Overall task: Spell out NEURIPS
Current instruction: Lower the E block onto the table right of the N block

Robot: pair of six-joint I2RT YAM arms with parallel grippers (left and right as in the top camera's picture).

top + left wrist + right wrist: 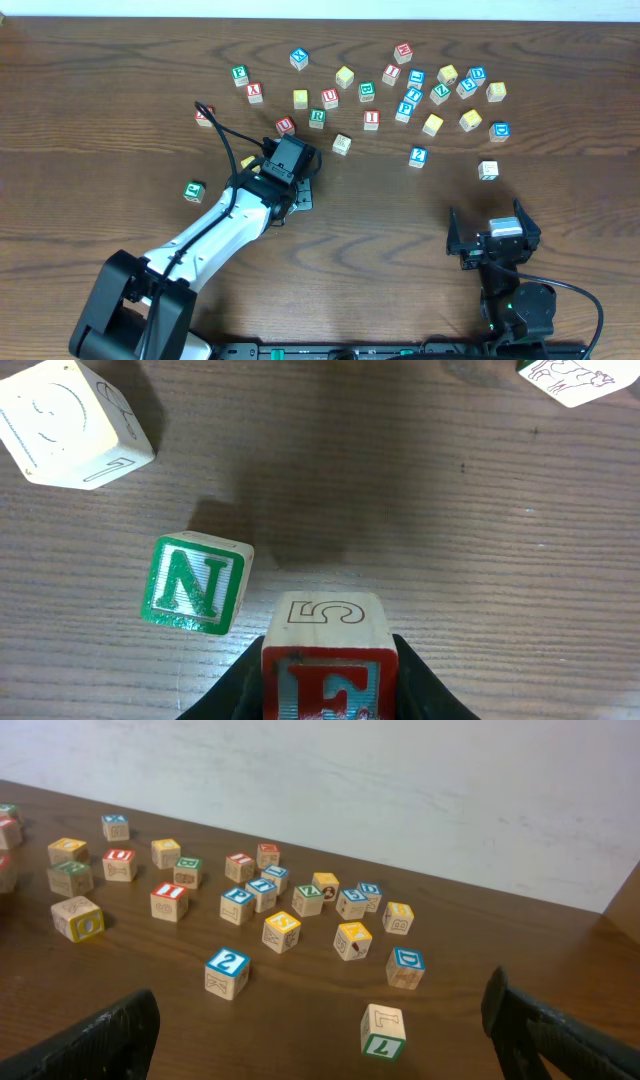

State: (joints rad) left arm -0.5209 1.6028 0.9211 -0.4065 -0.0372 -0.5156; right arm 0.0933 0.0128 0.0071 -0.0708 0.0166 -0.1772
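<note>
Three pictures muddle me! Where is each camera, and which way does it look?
Overhead: above the table, looking down; both arms show.
Left wrist: above the left gripper, facing down at green N cube; fingers hold red E cube.
Right wrist: low, facing cubes and wall; open right gripper shows.
Shared: overhead and right wrist see the blue cube.

Green N cube (192, 582), red E cube (325, 660) w/ 5 on top, blue 2 cube (227, 972)

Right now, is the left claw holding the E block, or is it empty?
Holding it: the left claw is shut on the E block, a dark finger against each side.
</note>
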